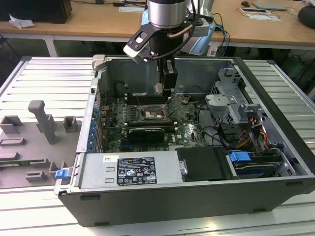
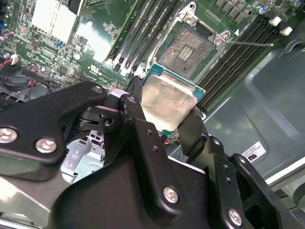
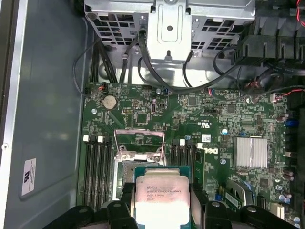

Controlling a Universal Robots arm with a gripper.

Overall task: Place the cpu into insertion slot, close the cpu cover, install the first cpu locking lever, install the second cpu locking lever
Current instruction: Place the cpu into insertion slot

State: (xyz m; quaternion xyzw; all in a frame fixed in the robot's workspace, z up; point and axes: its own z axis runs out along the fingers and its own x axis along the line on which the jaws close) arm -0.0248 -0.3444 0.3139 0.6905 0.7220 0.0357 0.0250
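Observation:
My gripper [image 1: 165,84] hangs inside the open computer case, above the motherboard's far edge. It is shut on the cpu [image 3: 161,200], a flat square chip with a silvery-beige top, pinched at two opposite edges by the black fingers [image 3: 199,202]. In the second wrist view the cpu [image 2: 164,98] floats tilted, just short of the insertion slot [image 2: 187,47], whose dark pin field lies bare. The cpu cover [image 3: 139,139] stands swung open beyond the insertion slot [image 3: 125,167], which the chip partly hides. A thin locking lever [image 2: 249,43] sticks out beside the socket. From outside, the insertion slot [image 1: 151,114] lies below and slightly left of the gripper.
Long black memory slots [image 3: 97,167] flank the socket on both sides. A black graphics card [image 1: 145,132] lies in front of it, with a drive cage [image 1: 231,101] and cables on the exterior view's right. A grey fixture block [image 1: 42,120] stands outside the case on the left.

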